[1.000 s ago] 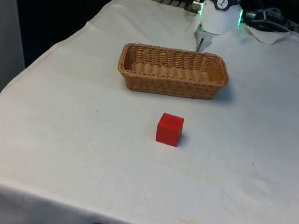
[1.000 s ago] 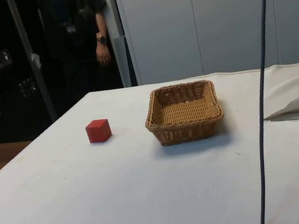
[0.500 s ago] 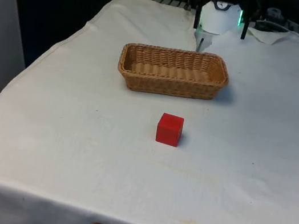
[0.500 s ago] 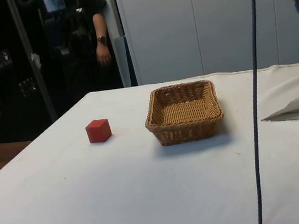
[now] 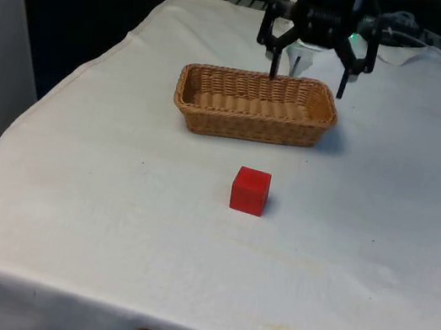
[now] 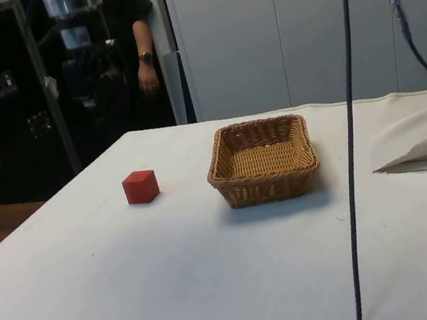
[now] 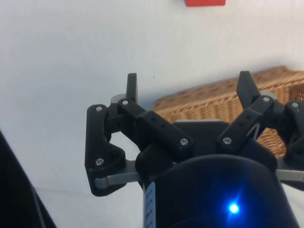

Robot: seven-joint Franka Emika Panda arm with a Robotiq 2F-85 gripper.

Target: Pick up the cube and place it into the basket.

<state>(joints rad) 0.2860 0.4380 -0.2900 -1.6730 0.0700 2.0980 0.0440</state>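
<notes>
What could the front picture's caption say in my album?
Open gripper hangs high in front of the basket; the red cube sits on the cloth.

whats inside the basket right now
Nothing shows inside the basket: just bare wicker floor in the side view. The near wall hides a strip of the floor. The red cube sits on the cloth, and the hand hovers open.

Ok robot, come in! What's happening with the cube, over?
Gripper open, high on the cube's side of the basket. Cube on the cloth, untouched, apart from the basket. Nothing between gripper and cube but air.
</notes>
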